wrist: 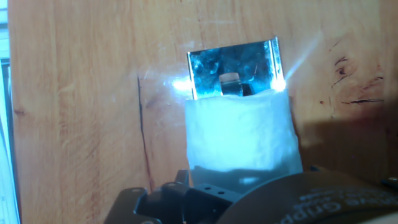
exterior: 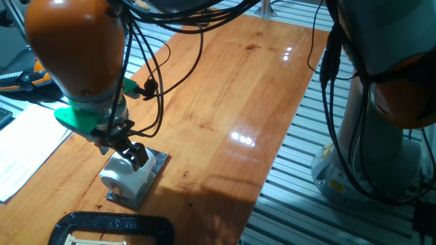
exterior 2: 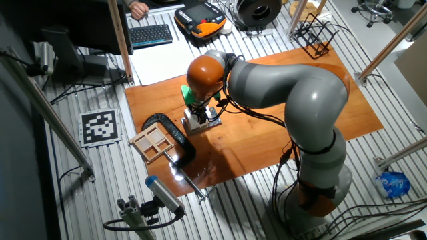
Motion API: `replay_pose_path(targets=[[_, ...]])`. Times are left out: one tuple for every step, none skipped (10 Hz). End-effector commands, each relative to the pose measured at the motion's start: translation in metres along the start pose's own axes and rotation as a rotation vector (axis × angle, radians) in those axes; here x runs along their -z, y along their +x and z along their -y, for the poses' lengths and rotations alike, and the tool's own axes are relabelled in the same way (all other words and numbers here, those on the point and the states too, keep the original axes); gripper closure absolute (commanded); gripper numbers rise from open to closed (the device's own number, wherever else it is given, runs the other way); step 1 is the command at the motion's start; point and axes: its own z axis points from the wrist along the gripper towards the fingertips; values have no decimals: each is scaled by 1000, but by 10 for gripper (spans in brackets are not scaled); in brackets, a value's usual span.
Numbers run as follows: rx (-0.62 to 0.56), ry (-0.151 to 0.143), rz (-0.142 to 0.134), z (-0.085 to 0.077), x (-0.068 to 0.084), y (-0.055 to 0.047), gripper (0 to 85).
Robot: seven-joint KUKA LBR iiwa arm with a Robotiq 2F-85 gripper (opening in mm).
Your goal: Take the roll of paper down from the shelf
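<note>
The roll of paper (exterior: 125, 177) is white and lies on its side on the shelf (exterior: 155, 165), a small shiny metal plate on the wooden table. My gripper (exterior: 134, 154) comes down on the roll from above, and its dark fingers (exterior: 139, 156) are open at the roll's top. In the hand view the roll (wrist: 242, 134) fills the lower middle, right against the hand, and hides the fingertips. The shelf (wrist: 233, 65) shows just beyond it. In the other fixed view the roll (exterior 2: 195, 121) sits under the hand (exterior 2: 202, 112).
A black clamp frame (exterior: 109, 226) lies close in front of the shelf, with a wooden box (exterior 2: 152, 142) beside it. White paper sheets (exterior: 20, 153) lie to the left. Black cables (exterior: 160, 82) hang beside the hand. The table edge (exterior: 272, 170) runs to the right.
</note>
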Motion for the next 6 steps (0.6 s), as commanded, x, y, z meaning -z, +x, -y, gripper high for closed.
replay_pose_path(targets=[[4,-3,2,0,-3,-1,0],[10,-3,0,-1,-6,-3,0],[13,-6,-2,-2,-10,-4,0],[15,-11,1,-2,-13,-4,0],[15,-17,3,-3,-16,-5,0],[17,-20,1,-3,-19,-5,0]])
